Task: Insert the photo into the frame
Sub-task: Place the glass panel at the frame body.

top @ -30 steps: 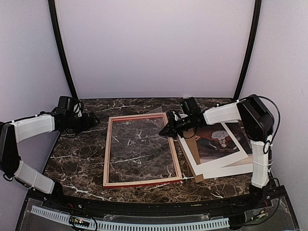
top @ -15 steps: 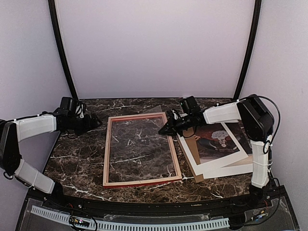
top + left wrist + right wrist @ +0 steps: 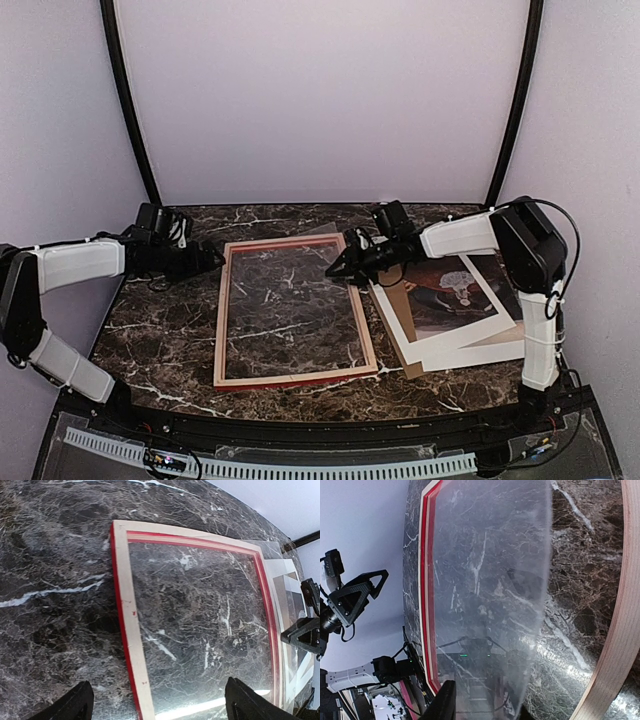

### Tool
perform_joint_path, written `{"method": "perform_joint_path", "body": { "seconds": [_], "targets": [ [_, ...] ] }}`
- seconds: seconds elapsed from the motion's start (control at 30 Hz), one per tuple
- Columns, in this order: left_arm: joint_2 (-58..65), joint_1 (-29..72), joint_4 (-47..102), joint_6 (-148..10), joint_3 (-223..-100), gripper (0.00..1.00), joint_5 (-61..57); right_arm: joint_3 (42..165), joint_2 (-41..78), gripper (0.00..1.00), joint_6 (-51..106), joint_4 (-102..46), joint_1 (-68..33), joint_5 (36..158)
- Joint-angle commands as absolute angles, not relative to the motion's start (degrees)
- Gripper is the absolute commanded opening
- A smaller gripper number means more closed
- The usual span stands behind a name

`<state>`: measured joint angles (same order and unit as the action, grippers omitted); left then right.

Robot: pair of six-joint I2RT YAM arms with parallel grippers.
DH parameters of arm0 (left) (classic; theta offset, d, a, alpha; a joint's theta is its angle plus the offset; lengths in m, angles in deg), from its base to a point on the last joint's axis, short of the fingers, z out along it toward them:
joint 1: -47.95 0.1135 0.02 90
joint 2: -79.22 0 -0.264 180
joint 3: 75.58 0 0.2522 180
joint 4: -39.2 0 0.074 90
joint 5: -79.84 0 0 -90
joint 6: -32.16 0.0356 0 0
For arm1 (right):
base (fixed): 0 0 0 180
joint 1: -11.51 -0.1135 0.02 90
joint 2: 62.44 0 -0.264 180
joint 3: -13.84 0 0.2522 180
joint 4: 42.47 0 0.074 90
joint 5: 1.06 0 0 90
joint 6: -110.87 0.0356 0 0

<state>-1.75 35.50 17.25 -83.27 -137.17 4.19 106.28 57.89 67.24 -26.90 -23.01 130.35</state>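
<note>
**Photo outside the frame, both grippers at the far end of it**

The left gripper (image 3: 198,262) has its fingers (image 3: 75,707) spread wide. The left wrist camera shows both dark tips low in its picture with marble and one pale rail between them, gripping nothing.

Of the right gripper (image 3: 336,269), its own camera shows two fingertips. That gripper is slightly parted.

That right wrist view does show the clear sheet (image 3: 490,580) plainly. It is glossy and spreads across most of the opening, with a strip of bare marble between its edge and the nearer wooden rail. From above it shows only as a faint corner past the far rail. Whether it lies flat or is raised, I cannot say.

The frame (image 3: 221,320) lies on the table (image 3: 160,330) with its pale back up and red showing along its edges.

The photo (image 3: 450,288) is not in the frame. It lies face up just to the frame's right, over the brown board (image 3: 411,369), whose corner peeks out at the near side.

The left forearm runs low and level in from the left, and its gripper stops just beside the frame's far-left corner. The right arm rises to a high elbow, and its forearm stretches leftward over the photo. Its tip sits at the frame's right rail, near the far corner.
</note>
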Motion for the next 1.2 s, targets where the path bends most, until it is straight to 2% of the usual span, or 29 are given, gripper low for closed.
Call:
{"method": "perform_joint_path", "body": {
  "seconds": [0.0,0.13,0.3,0.5,0.87,1.17],
  "targets": [
    [-1.5,31.7,23.0,-83.0,-136.8,0.94,6.2,109.1,58.6,0.32,65.3,-25.1,-23.7,128.0],
    [-3.7,26.3,27.7,-84.0,-137.4,0.94,8.3,110.5,58.5,0.4,63.7,-21.9,-23.9,125.9],
    [-8.4,21.4,32.9,-85.0,-138.9,0.94,12.1,111.4,58.4,0.55,62.4,-19.8,-24.1,124.0],
    [-14.5,17.1,37.2,-85.7,-141.3,0.94,16.2,112.1,58.0,0.65,60.8,-17.6,-24.1,122.2],
    [-23.5,16.1,32.2,-84.6,-146.5,0.94,18.3,113.4,56.2,0.69,57.1,-11.7,-24.2,117.2],
    [-23.8,16.1,29.2,-83.7,-145.6,0.93,14.9,112.9,53.3,0.7,53.9,-7.3,-23.9,112.6]
  ]
}}
